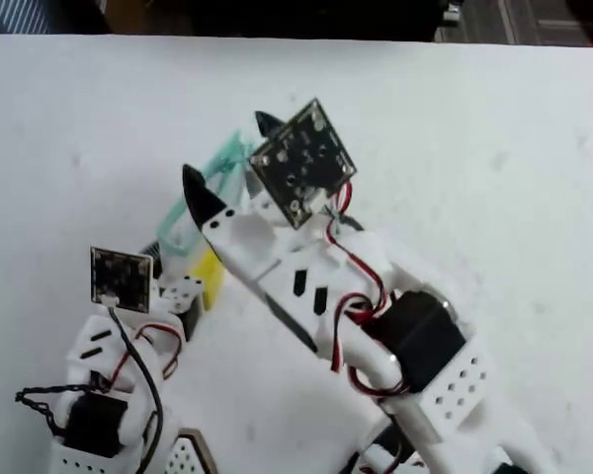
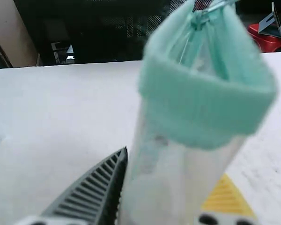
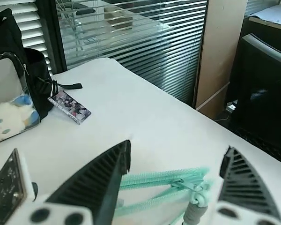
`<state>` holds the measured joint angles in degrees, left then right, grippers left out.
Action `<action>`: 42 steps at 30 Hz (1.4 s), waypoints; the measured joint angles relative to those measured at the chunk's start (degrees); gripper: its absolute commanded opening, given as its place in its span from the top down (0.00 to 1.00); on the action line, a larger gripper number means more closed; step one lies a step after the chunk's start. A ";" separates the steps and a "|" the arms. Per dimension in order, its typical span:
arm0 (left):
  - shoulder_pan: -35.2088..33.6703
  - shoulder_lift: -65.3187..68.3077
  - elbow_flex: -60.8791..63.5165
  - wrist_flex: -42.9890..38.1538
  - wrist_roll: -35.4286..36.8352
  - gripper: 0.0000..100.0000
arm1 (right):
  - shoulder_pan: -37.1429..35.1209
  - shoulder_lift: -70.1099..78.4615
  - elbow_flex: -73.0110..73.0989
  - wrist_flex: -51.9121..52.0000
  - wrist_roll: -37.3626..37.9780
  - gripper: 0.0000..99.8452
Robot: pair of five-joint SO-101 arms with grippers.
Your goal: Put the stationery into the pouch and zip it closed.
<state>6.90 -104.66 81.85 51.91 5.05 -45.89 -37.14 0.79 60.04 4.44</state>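
Two grippers on one clear pouch

White table (image 1: 474, 148): matte, faintly mottled. Pouch (image 2: 201, 103) sits left of centre in the high view, reaching from one gripper to the other. It has see-thru plastic walls, a soft mint fabric band round the end and a mint zip (image 3: 154, 180) along the top. L gripper (image 2: 174, 164) is clamped on the clear wall, w/ a ribbed dark finger on one side and a yellow finger (image 2: 227, 197) on the other. R gripper (image 3: 178, 147) is spread wide, its black ridged wedge fingers either side of the zip. Zip's two tracks lie apart and meet at the slider (image 3: 196, 190), which has a grey pull. Contents: something pale behind the plastic, too blurred to ID.
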 measured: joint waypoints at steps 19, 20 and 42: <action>0.00 0.00 0.00 0.00 0.00 0.78 | 4.31 27.43 -38.59 32.62 -20.84 0.72; 0.00 0.00 0.00 0.00 0.00 0.78 | 3.16 27.96 -38.86 33.41 -21.80 0.72; 1.05 0.00 0.00 0.00 0.00 0.78 | -1.41 29.36 -39.56 36.66 -35.16 0.72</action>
<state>7.96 -104.66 81.85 51.91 5.05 -47.30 -7.78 -38.77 96.70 -30.73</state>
